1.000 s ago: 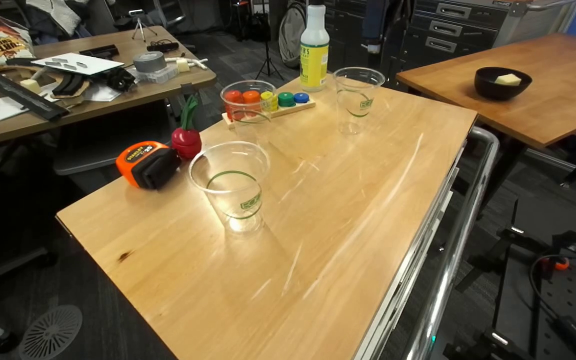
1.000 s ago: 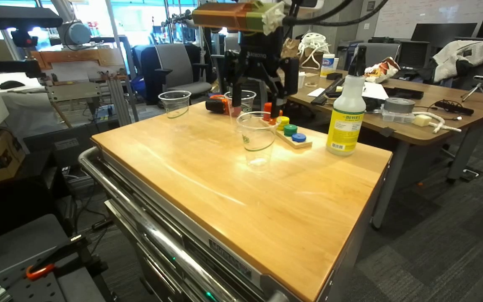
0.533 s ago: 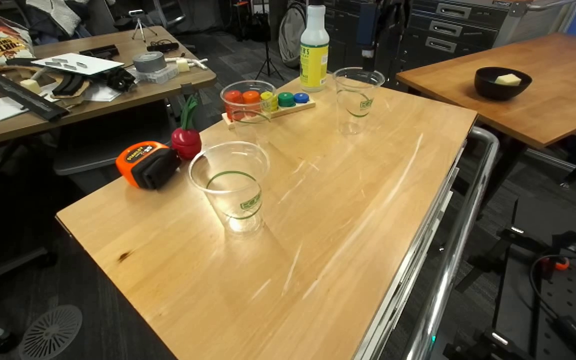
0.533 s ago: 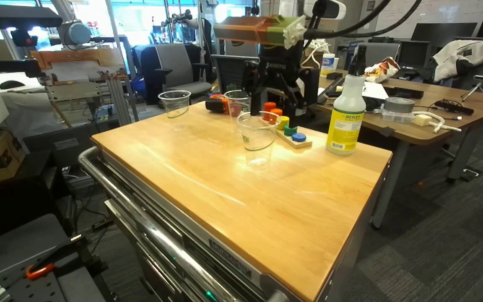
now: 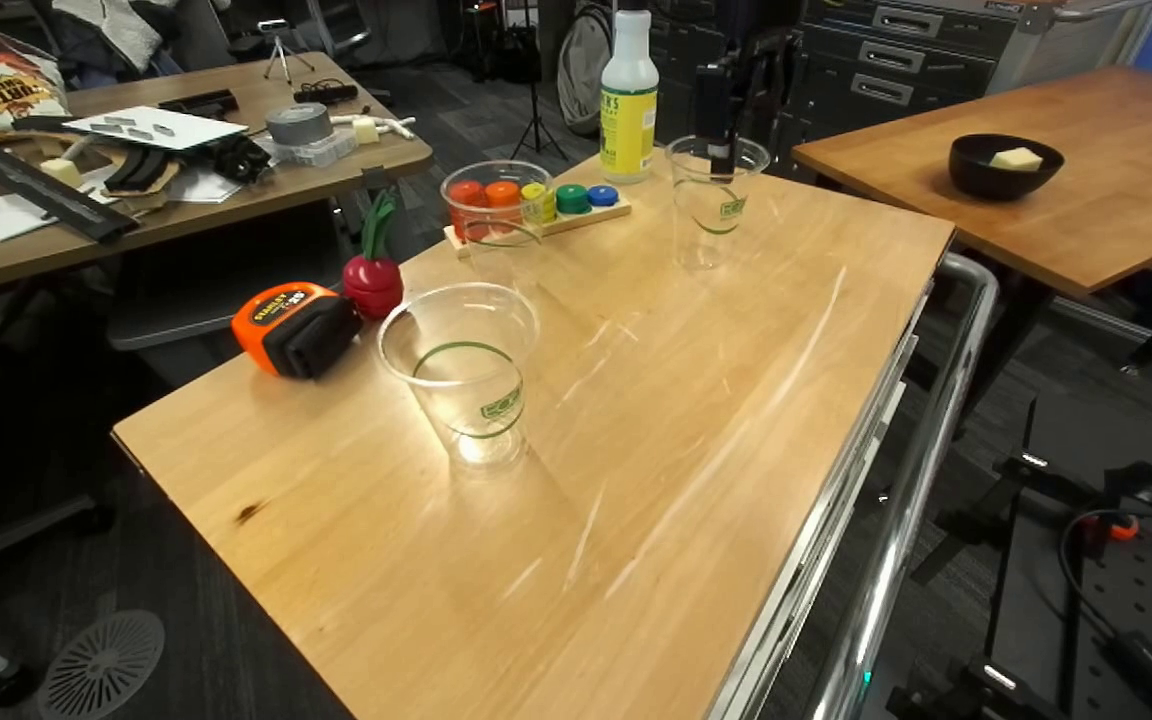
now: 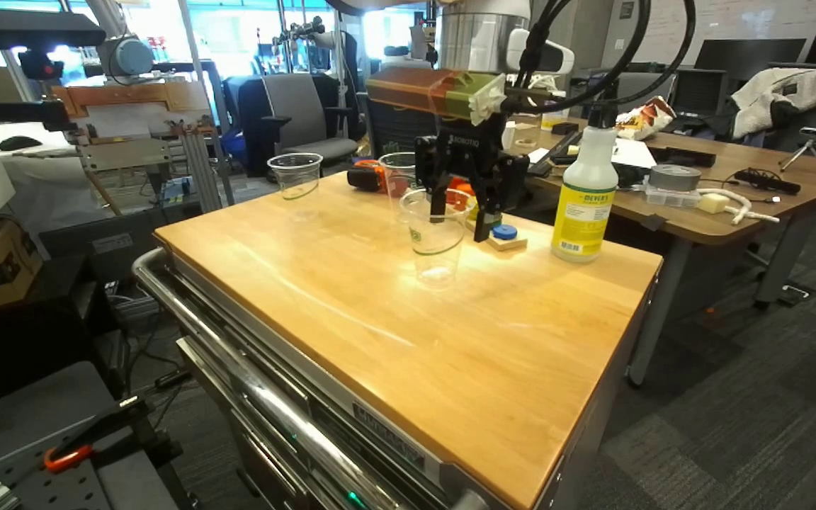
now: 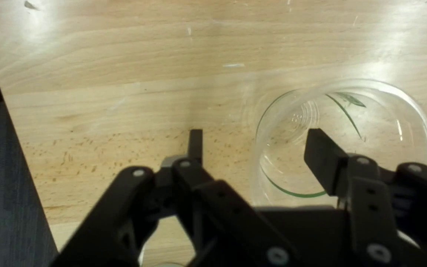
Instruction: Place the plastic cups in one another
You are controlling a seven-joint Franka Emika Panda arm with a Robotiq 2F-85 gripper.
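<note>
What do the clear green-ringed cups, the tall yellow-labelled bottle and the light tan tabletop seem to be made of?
Clear green-ringed cups: probably thin, glossy plastic; see-through walls with bright glints.
Tall yellow-labelled bottle: likely smooth plastic; its shoulders look milky.
Light tan tabletop: seemingly wood or veneer, with some sheen; grain shows in the wrist view.

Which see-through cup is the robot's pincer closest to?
The clear cup nearest the yellow-labelled spray bottle: the open pincer has one finger over or in its mouth. The other two cups stand farther away.
</note>
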